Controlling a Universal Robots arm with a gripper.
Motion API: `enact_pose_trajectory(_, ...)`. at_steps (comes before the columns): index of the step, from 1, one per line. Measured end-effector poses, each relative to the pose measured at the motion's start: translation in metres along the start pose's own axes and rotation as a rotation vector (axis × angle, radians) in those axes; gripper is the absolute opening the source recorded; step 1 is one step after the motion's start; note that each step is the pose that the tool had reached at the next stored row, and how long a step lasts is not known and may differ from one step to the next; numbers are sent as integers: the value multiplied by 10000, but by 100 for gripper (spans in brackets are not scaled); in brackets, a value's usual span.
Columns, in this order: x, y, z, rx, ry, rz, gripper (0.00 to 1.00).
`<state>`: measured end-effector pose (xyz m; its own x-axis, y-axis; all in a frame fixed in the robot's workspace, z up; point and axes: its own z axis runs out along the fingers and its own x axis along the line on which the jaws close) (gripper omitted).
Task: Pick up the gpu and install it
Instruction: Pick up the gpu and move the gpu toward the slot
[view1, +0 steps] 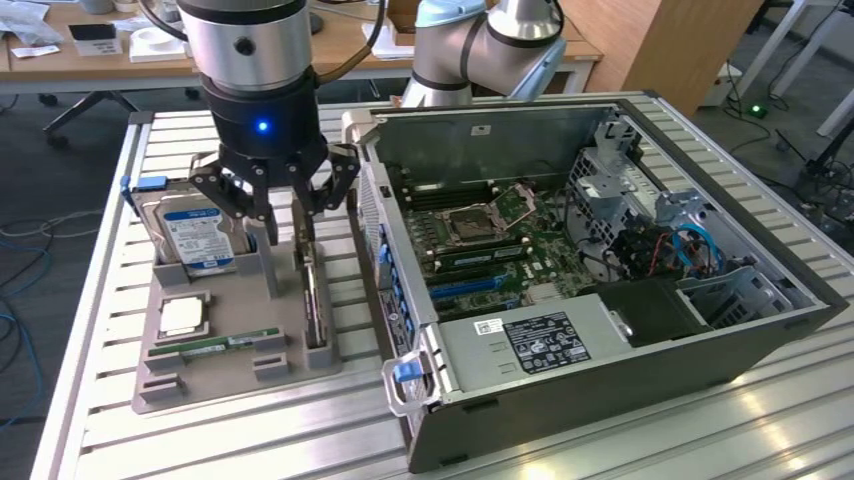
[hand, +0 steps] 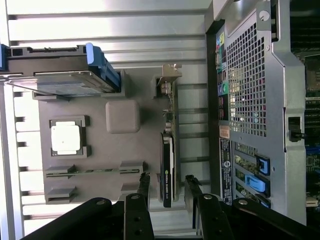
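The gripper (view1: 283, 222) is hanging over the grey tray (view1: 214, 385) with its jaws part open, gripping nothing. The gpu (view1: 311, 300) is standing on edge in a slot along the side of the tray nearest the case (view1: 601, 300), its silver bracket end pointing away from the gripper.

In the wrist view the two fingers (hand: 144, 182) are straddling the black-shrouded end of the gpu (hand: 167, 155). The card is sitting between them with a clear gap on each side, so neither finger is touching it. The gripper (hand: 167, 184) is lining up over that end rather than over the card's middle.

Further along the tray, away from the case, the hard drive (view1: 194, 235) is standing upright, and the processor (view1: 184, 315) is lying flat and the memory stick (view1: 214, 345) is standing on edge. The case is lying open beside the tray on the slatted table (view1: 667, 440).
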<state>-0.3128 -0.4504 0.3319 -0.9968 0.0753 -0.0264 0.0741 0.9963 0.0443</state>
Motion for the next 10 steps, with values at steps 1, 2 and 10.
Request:
enact_pose_trajectory(1,0,0,0,0,1,0,42)
enact_pose_trajectory(2,0,0,0,1,1,0,42)
enact_pose_trajectory(10,1,-1,23,-2,-1,0,42)
